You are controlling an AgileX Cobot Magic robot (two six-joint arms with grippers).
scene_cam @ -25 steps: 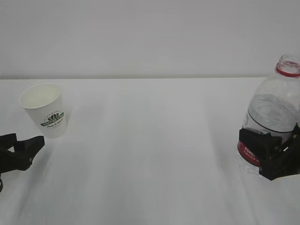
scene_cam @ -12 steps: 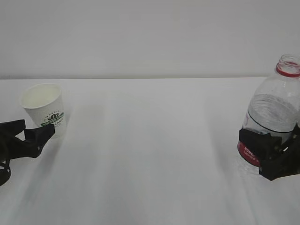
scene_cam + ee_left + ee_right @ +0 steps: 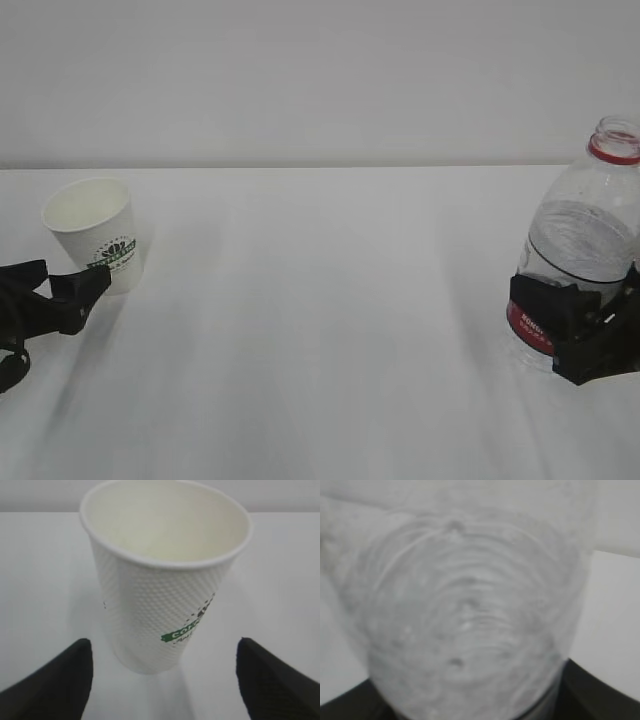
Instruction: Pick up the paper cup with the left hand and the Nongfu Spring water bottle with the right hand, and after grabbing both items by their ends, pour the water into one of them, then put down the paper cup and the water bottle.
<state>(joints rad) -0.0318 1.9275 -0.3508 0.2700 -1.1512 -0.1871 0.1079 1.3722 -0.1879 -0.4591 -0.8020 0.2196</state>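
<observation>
Exterior view: chest height, slanting down across the white surface (image 3: 320,330) toward the far wall; paper cup (image 3: 96,232) at 9 o'clock, water bottle (image 3: 580,240) at 3 o'clock.
Left wrist view: close, facing the same paper cup (image 3: 160,580).
Right wrist view: very close, blurred, water bottle (image 3: 465,620) fills it.

Left claw (image 3: 52,287) open at base of paper cup (image 3: 95,234) on bench (image 3: 320,330); right claw (image 3: 572,322) clamped around uncapped water bottle (image 3: 580,240).
</observation>
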